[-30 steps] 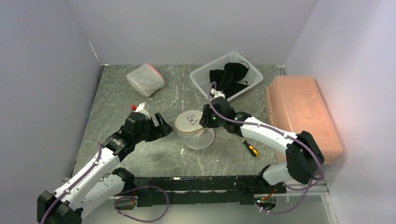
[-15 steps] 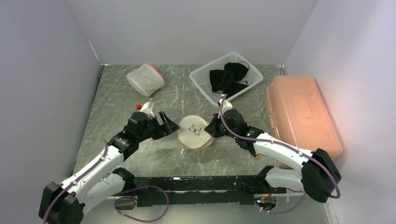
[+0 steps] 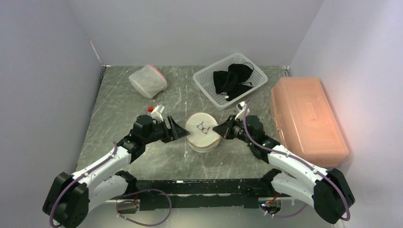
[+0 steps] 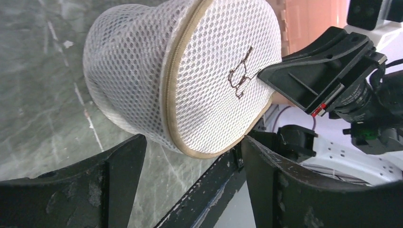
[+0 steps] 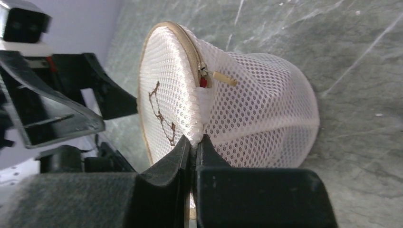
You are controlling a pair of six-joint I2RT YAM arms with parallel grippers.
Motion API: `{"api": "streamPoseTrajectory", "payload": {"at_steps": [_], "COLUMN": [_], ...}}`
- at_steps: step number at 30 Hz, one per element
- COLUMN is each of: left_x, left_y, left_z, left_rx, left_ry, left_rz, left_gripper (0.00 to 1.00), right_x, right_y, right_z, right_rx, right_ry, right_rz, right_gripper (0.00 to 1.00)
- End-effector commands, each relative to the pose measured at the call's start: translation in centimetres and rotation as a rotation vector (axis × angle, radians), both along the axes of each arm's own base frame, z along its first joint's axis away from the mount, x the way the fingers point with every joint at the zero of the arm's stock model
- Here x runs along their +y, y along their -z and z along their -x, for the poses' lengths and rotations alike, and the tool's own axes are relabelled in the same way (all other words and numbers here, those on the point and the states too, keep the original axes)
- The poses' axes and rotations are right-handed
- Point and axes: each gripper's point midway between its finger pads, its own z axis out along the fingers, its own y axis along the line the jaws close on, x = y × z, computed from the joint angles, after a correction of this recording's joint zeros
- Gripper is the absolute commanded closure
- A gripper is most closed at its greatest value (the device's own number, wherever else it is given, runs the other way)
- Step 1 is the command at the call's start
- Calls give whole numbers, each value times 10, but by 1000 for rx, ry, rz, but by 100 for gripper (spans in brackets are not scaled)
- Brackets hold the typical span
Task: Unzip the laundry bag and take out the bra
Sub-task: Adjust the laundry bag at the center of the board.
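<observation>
Laundry bag (image 3: 203, 132) tilted at mid-counter (image 3: 119, 109), clamped at the rim seam by the right claw (image 5: 195, 142), likely to steady it and expose the zipper pull (image 5: 223, 77). Left claw (image 3: 178, 130) spread wide just beside, probably for that pull. Zip closed; bra unseen.

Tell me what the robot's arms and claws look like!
The left arm and right arm have smooth white shells with chunky black joints. Thin purple cables loop along them. The left gripper and right gripper are black, with flat, wedge-shaped fingers.
</observation>
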Motion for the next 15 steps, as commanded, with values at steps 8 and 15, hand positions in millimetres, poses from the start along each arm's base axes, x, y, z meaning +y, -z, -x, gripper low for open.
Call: {"api": "streamPoseTrajectory", "payload": {"at_steps": [8,15], "left_x": [-31,-33], "left_y": [-20,-5], "left_z": [2,5], "left_rx": [-53,-21], "left_ry": [140,141], "left_rz": [180,160], "left_gripper": [29,35], "right_x": [4,2], "right_y": [-18,-15], "right_z": [-5,-5], "right_rx": [77,91], "right_ry": [133,156], "right_rz": [-330,-360], "right_gripper": [100,100]}}
